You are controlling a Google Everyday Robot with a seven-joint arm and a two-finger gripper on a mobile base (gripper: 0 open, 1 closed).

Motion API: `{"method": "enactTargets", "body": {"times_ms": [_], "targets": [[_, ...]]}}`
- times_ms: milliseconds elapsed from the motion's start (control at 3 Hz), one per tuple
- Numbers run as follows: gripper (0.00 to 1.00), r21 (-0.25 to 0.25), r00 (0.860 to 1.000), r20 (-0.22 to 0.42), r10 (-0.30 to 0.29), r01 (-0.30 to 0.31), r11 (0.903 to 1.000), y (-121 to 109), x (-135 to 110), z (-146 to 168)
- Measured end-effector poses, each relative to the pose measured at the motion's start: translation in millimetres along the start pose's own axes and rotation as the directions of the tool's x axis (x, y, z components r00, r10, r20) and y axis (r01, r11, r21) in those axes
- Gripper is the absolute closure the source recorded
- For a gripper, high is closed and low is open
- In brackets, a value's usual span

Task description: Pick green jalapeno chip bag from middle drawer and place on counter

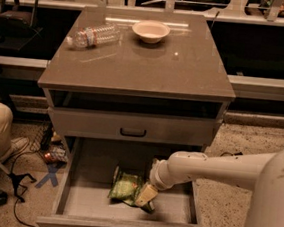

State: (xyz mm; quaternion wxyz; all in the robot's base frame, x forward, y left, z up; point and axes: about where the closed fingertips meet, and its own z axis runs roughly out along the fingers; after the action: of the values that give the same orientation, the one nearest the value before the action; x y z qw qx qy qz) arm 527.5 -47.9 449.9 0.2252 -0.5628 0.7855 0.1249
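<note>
Middle drawer (84, 200) is pulled fully out at the bottom of the cabinet, pale floor exposed. The chip bag (123, 186) lies on the drawer floor, a little right of centre and nearer the front wall than the back, crumpled, green print facing up.

The white arm (212, 167) enters from the right and angles down into the drawer. The gripper (144, 195) is low inside the drawer, at the right edge of the bag and touching it. Whether it is closed on the bag or merely resting against it cannot be told from this view.

The drawer above (180, 132) is shut, black handle (132, 132) centred. On the counter (151, 68), near the back edge: a white bowl (150, 30) upright, and a plastic water bottle (91, 35) lying on its side to the bowl's left, apart from it.

Blue tape cross (50, 176) on the floor left of the drawer.
</note>
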Motion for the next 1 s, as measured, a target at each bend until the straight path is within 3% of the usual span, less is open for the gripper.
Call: {"method": "enactTargets", "body": {"times_ms": [1000], "targets": [[0.0, -0.067, 0.998, -0.039, 0.04, -0.042, 0.9969, -4, 19, 52]]}}
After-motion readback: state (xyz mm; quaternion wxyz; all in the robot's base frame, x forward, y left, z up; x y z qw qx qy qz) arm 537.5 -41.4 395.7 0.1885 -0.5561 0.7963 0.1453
